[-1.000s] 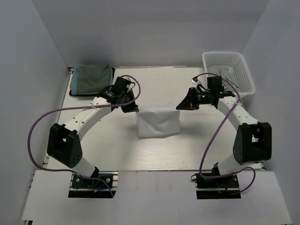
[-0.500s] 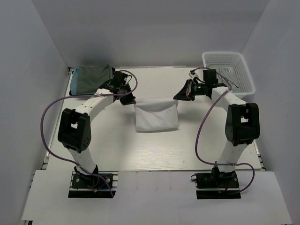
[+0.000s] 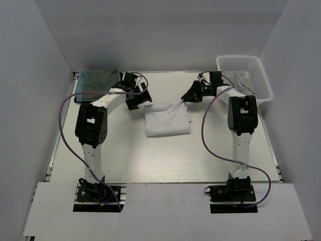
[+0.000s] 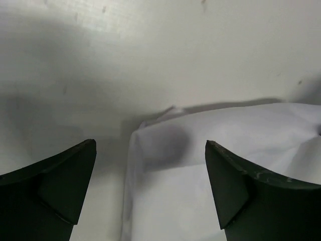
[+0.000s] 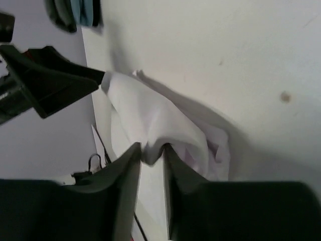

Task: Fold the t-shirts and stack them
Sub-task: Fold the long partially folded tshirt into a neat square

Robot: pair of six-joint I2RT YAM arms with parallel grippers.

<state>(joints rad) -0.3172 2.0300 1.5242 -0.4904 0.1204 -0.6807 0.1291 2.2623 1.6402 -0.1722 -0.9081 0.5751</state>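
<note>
A white t-shirt lies folded in the middle of the table, its back right corner drawn up toward my right gripper. In the right wrist view that gripper pinches a bunched fold of the white t-shirt between narrow-set fingers. My left gripper hovers at the shirt's back left corner, open wide. In the left wrist view the left gripper has nothing between its fingers, and the white t-shirt corner lies flat on the table below. A folded teal-grey t-shirt rests at the back left.
A white mesh basket stands at the back right corner with something pale inside. White walls close in the table on three sides. Both arms reach far back, their purple cables looping over the table's sides.
Both arms carried the shirt's back edge farther toward the rear wall. The left gripper opened and let go of its corner, which dropped flat. The right fingers loosened slightly around their fold.
</note>
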